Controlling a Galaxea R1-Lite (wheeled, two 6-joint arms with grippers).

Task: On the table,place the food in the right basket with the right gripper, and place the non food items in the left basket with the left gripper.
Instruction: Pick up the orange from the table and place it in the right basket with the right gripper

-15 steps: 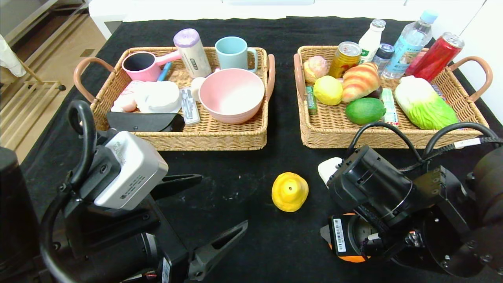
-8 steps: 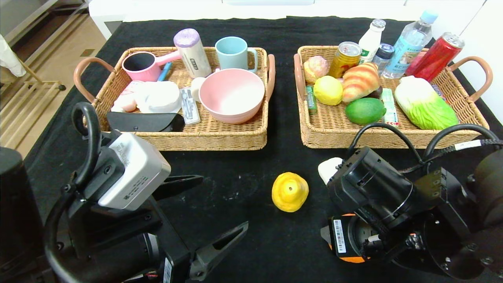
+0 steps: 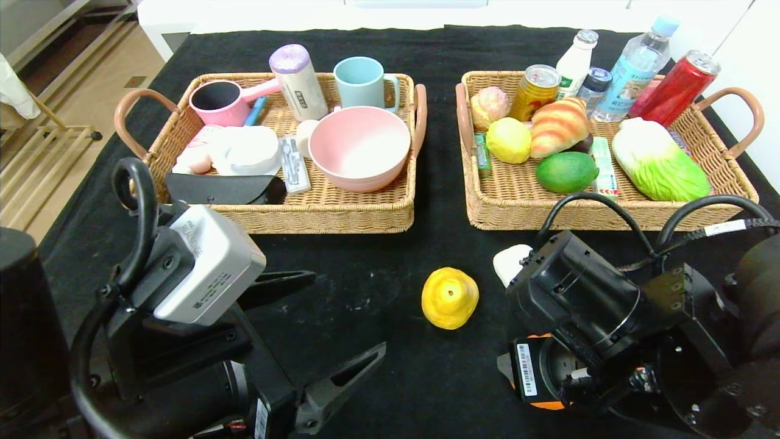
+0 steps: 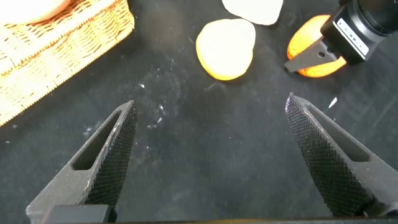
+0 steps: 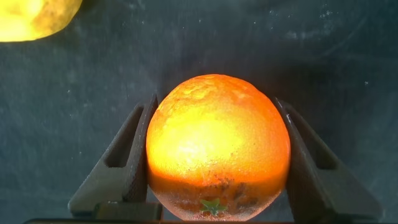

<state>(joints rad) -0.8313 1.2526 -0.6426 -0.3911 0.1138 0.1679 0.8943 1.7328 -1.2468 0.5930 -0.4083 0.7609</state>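
1. Orange fruit (image 5: 217, 146): clamped between the two fingers of my right claw (image 5: 217, 155), low over the black desk (image 3: 378, 256) near its front right.
2. Yellow pear-shaped fruit (image 3: 450, 298) and white bar (image 3: 509, 262): lying on the desk, in front of the right basket (image 3: 481, 210).
3. Left claw (image 4: 211, 155): fingers spread wide, holding nothing, above the desk in front of the left basket (image 3: 329, 216).

Bare counter (image 3: 365, 256) ahead of left gripper (image 4: 211, 155), between its spread fingers. Beyond: yellow fruit (image 4: 225, 40), white bar (image 4: 254, 9). Right gripper (image 5: 214, 155) with orange (image 5: 217, 146) between its fingers.
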